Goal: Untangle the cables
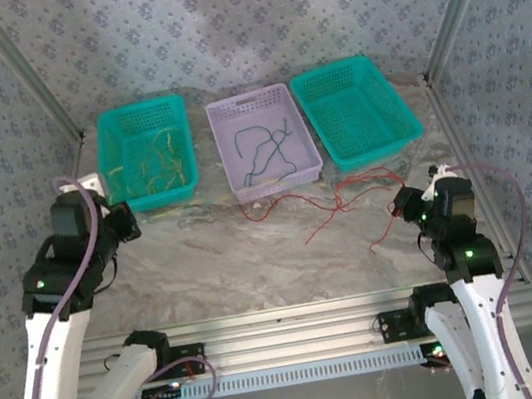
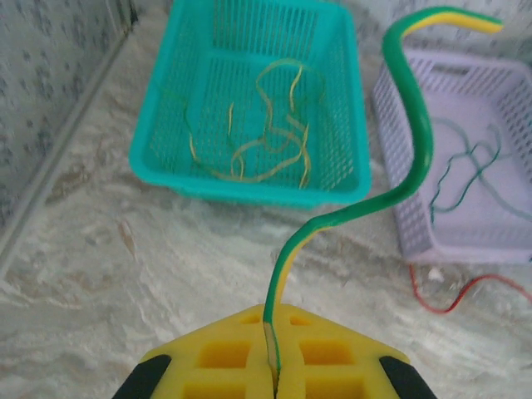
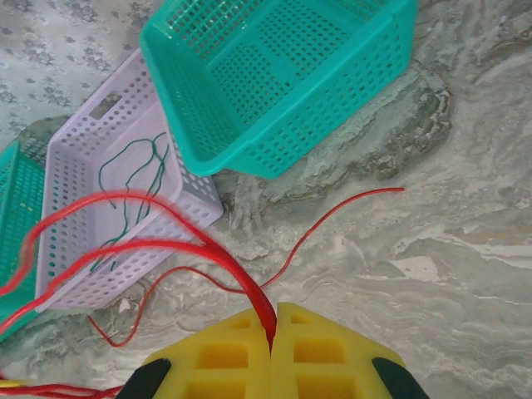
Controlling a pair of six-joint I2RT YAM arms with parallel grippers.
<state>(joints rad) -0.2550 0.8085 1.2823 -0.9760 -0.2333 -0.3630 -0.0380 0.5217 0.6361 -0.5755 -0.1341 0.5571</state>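
- The left gripper is clamped tight on a green-and-yellow wire; the yellow pads meet with the wire pinched in the seam, and it rises from them in a loose S-curve, free of the table.
- The right gripper is closed too, pinching red wires between its pads; the strands sweep up and away to the left in its wrist view.
- More of the red wires lie on the marbled table just in front of the lilac basket and the right teal basket – looped and crossing one another; one thin end lies stretched out on the surface below the right teal basket.
- The left teal basket holds yellow wires, curled and overlapping on its floor.
- The lilac basket, in the middle of the row, holds dark green wires – a few thin squiggles, some crossing.
- The three baskets stand side by side at the far side of the table; both arms sit near the front, one at each side.
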